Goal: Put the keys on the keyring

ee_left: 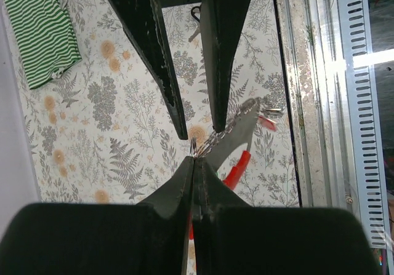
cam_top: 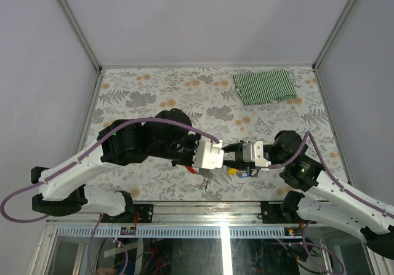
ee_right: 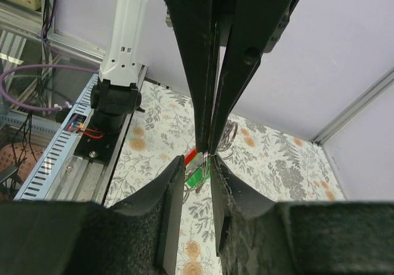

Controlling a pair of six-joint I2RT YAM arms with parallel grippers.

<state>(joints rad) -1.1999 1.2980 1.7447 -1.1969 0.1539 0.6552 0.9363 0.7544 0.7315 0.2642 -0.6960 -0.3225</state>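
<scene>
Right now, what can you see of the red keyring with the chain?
The keyring is a red, plastic-looking clip joined to a short silvery metal chain. The left gripper has its jaws shut on the chain's end, and the rest trails slanting over the flowery table. The right gripper has open jaws either side of the chain.

Surface [cam_top: 160, 90]: flat, covered in a floral print of grey leaves and orange blooms. One folded green-and-white striped cloth [cam_top: 265, 87] lies on it at the far right corner. Yellow key [cam_top: 233, 171] near the front edge; contact with surface unconfirmed.
</scene>
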